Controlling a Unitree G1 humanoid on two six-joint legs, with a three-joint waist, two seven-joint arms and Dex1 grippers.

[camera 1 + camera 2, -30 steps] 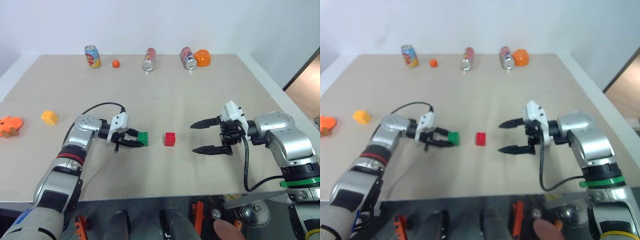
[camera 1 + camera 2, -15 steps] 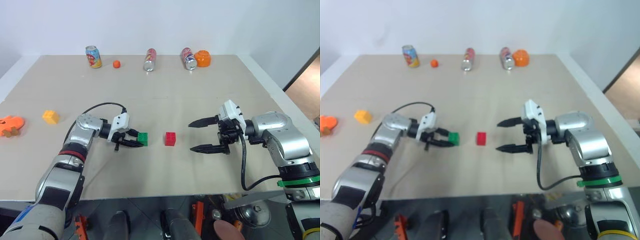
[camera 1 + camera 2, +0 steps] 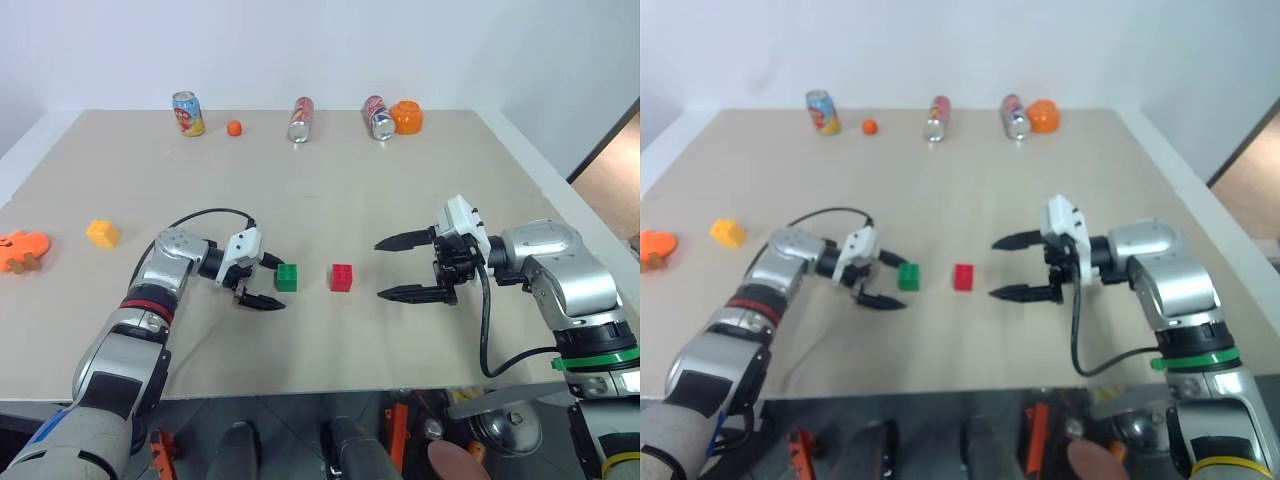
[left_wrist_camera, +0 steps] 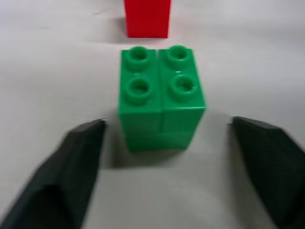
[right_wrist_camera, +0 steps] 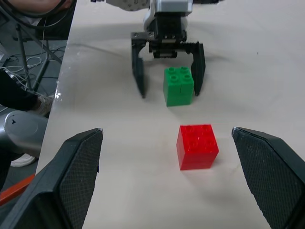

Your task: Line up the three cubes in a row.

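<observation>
Lying near the table's (image 3: 420, 190) left edge is an orange flat plastic toy (image 3: 20, 250), and just inward of it sits the small yellow-orange studded plastic cube (image 3: 100, 233), well apart from the other two cubes. Toward the near edge, around the middle of the table, the left claw (image 3: 272, 283) stands released, its two black fingers spread on either side of the small green studded plastic cube (image 3: 286, 277) without touching it. Just beside that, with a bare gap between, sits the small red studded plastic cube (image 3: 341, 277); the two lie side by side along the near edge. Beyond the red cube the right claw (image 3: 393, 267) hangs released and holds nothing, its fingers wide apart and pointing toward the red cube. Nothing lies between either claw and these two cubes. Along the far edge stand an upright printed drink can (image 3: 186, 113), a small orange ball (image 3: 233, 127), two printed cans lying on their sides (image 3: 299, 119) (image 3: 376, 117), and an orange rounded toy (image 3: 405, 116) touching the second.
</observation>
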